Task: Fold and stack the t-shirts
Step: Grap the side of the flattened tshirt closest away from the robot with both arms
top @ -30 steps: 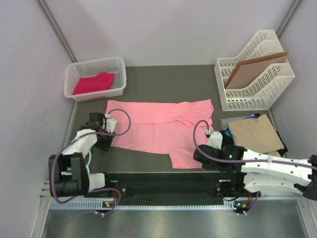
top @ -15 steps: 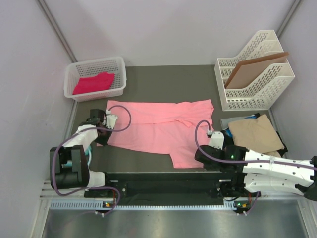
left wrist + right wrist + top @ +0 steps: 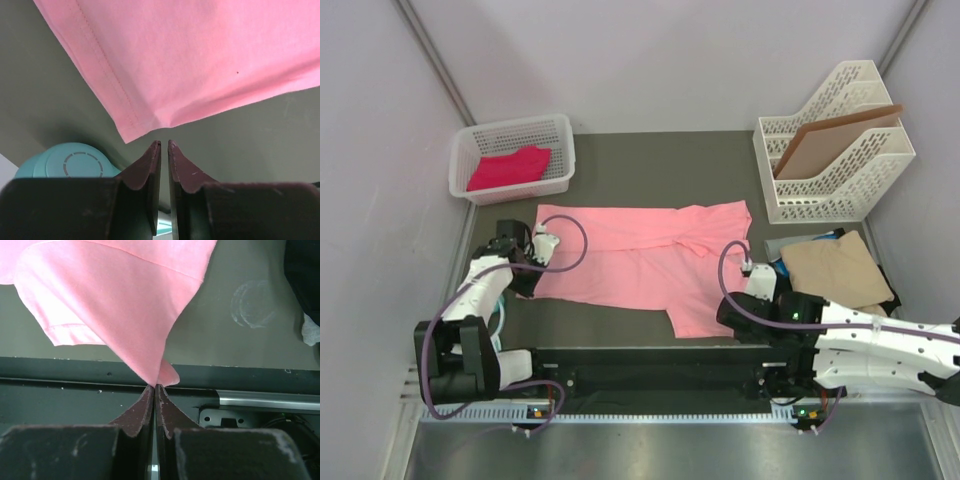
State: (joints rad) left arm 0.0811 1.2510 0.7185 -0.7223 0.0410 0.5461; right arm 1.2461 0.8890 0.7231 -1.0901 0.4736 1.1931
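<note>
I judge the salmon pink t-shirt (image 3: pixel 640 255) fold is starting: my right jaws clench its lower-right corner. My left jaws, pressed together empty, should next open and take the lower-left corner.

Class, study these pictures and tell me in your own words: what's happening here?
Two robot arms are working on a salmon pink t-shirt spread on the table. The right tool pinches a near corner of it. The left tool is closed just short of the shirt's left corner, holding nothing. A tan shirt lies at the right; a magenta shirt sits in the basket.
</note>
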